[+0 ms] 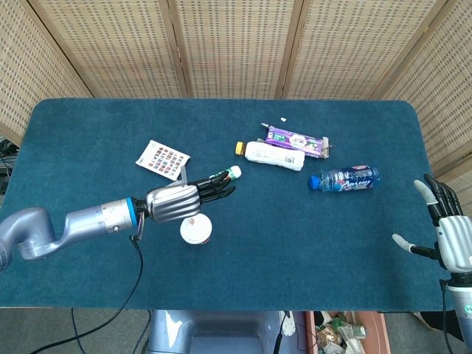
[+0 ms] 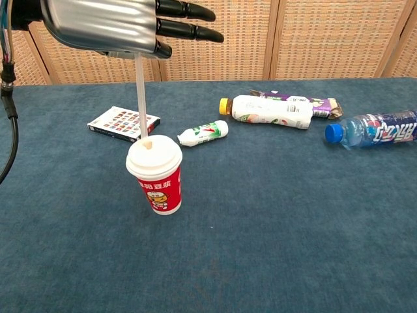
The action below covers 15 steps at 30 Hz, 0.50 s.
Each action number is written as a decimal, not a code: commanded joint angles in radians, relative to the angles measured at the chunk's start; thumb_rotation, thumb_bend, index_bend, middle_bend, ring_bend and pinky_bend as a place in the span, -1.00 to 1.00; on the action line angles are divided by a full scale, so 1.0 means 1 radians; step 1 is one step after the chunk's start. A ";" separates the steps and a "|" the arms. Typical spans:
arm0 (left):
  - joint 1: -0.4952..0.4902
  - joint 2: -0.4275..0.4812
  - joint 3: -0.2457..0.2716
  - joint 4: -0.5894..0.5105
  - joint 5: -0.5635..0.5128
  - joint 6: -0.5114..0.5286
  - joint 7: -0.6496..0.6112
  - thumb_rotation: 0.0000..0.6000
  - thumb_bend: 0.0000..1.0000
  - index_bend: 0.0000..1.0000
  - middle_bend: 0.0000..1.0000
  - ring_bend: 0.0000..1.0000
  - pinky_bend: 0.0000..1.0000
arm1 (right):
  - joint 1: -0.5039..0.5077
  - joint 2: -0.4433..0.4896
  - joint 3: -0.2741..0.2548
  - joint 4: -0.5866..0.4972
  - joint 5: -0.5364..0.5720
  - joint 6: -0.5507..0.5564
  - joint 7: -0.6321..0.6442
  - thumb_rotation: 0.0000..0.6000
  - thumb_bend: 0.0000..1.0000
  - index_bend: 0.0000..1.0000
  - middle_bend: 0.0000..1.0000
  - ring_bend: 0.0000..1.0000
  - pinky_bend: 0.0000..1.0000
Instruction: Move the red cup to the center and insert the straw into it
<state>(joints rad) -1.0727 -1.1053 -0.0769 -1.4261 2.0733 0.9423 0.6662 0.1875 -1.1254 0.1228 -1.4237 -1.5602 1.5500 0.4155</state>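
Left to right across the blue table (image 1: 88, 133). One left hand (image 2: 104, 26) is hovering above the cup, its dark fingers (image 2: 189, 12) pointing rightward while it is gripping one pale straw (image 2: 140, 91) that is hanging nearly upright beneath the palm. In the chest view the straw's lower end is meeting the small opening in the lid; whether the tip is actually entering cannot be told. One red cup (image 2: 158, 189) with a white lid (image 2: 154, 156) is standing upright left of the table's middle, tilting slightly, directly under that hand; from the head view only its lid (image 1: 195, 229) is showing.

Behind the cup, one flat card box (image 1: 163, 159) with a patterned face is lying near the hand. One small white bottle with a green label (image 2: 203, 133) is lying on its side just right of the cup. Further right, one larger white bottle with a yellow cap (image 2: 267, 111) is lying on its side, touching one purple snack wrapper (image 1: 295, 139) behind it. One clear water bottle with a blue cap (image 1: 344, 178) is lying on its side nearer the right edge, well apart from the cup.

One right hand (image 1: 450, 240) is resting beyond the table's right edge, fingers spread and holding nothing.
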 commanded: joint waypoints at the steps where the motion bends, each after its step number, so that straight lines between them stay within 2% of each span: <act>1: -0.001 -0.003 0.002 0.002 -0.001 -0.002 0.003 1.00 -0.18 0.28 -1.00 -1.00 -1.00 | 0.000 0.000 0.000 0.001 0.001 -0.002 0.002 1.00 -1.00 -1.00 -1.00 -1.00 -1.00; 15: -0.008 -0.028 0.013 0.015 0.006 -0.002 0.029 1.00 -0.18 0.28 -1.00 -1.00 -1.00 | 0.000 0.000 0.003 0.003 0.003 -0.005 0.004 1.00 -1.00 -1.00 -1.00 -1.00 -1.00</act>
<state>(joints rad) -1.0806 -1.1298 -0.0655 -1.4120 2.0765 0.9396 0.6892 0.1875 -1.1255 0.1254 -1.4207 -1.5575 1.5445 0.4193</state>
